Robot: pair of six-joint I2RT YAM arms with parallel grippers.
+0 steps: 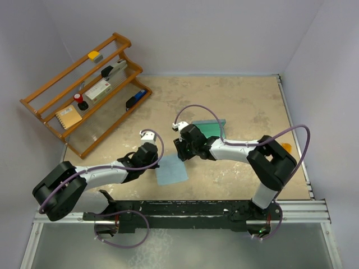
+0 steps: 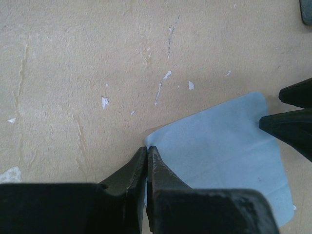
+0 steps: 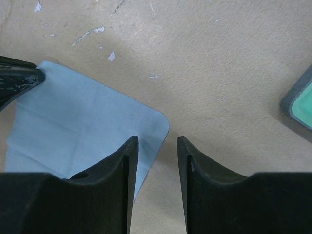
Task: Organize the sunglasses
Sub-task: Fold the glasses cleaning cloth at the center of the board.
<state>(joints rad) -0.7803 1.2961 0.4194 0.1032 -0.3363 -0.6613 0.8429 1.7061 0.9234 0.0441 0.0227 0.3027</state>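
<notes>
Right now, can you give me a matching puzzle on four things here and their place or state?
1 left gripper
2 right gripper
3 blue cloth
4 wooden rack

A far left corner of the table
B lying on the table
C jaws apart
D shut on a cloth corner

Pairs: 1-D, 2-C, 3-B, 4-A

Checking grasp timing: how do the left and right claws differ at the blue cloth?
The left claw is shut, tips pinched on a corner of the cloth; the right claw is open, fingers apart. The left claw grips the cloth's edge; the right claw only straddles another corner. Both sit low at the same cloth.
</notes>
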